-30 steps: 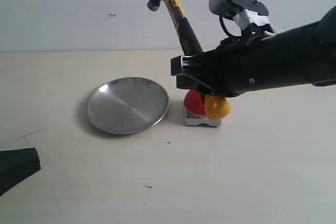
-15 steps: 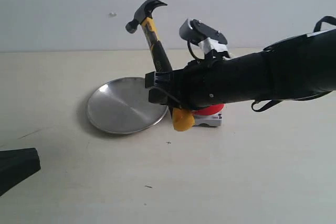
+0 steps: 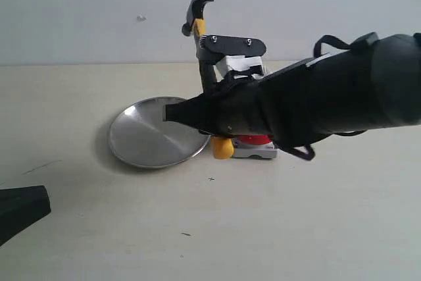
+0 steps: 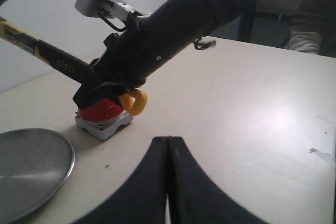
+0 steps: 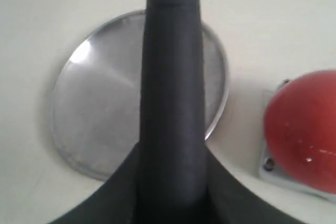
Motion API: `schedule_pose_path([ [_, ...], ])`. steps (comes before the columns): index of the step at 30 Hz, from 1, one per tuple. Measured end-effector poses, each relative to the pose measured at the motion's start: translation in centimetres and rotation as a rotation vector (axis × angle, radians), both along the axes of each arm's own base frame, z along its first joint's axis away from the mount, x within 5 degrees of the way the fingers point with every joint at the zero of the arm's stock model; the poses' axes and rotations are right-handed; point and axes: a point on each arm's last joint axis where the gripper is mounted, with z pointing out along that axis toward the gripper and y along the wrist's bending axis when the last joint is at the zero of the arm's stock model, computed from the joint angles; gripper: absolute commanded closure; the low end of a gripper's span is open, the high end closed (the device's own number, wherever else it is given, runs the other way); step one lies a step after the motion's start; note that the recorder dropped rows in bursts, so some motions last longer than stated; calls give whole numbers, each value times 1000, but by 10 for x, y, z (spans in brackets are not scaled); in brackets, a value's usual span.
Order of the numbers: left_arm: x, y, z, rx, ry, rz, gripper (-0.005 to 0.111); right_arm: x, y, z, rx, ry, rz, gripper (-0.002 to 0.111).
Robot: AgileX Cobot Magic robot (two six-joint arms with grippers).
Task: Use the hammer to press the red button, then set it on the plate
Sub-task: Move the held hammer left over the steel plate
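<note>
The right gripper (image 5: 170,203) clamps the black-and-yellow claw hammer (image 4: 58,62) head-up beside the red dome button (image 3: 256,139); the left gripper (image 4: 168,145) is pinched closed. Best lower it leftward, flat across the round silver plate (image 3: 145,136).

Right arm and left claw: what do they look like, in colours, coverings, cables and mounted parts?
The right arm is matte black, apparently sleeved, with thin black cable loops along it. A grey metal bracket with visible screws is mounted near its wrist, above a white block. The left claw is plain black with two smooth curved fingers. No markings are visible.
</note>
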Motion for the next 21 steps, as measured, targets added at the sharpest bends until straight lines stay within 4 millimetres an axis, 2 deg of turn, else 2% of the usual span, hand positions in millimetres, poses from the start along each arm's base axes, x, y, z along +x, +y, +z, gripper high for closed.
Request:
schedule_pose_path([
  [4, 0, 0, 0, 0, 0, 0, 107, -7, 15, 11, 20, -161, -86, 108],
  [6, 0, 0, 0, 0, 0, 0, 107, -8, 24, 17, 113, -226, -75, 108],
  [9, 0, 0, 0, 0, 0, 0, 107, -9, 35, 19, 263, -232, -40, 108],
  [14, 0, 0, 0, 0, 0, 0, 107, -11, 47, -1, 348, -140, 22, 108],
  [21, 0, 0, 0, 0, 0, 0, 107, -10, 53, -27, 430, -12, 0, 108],
])
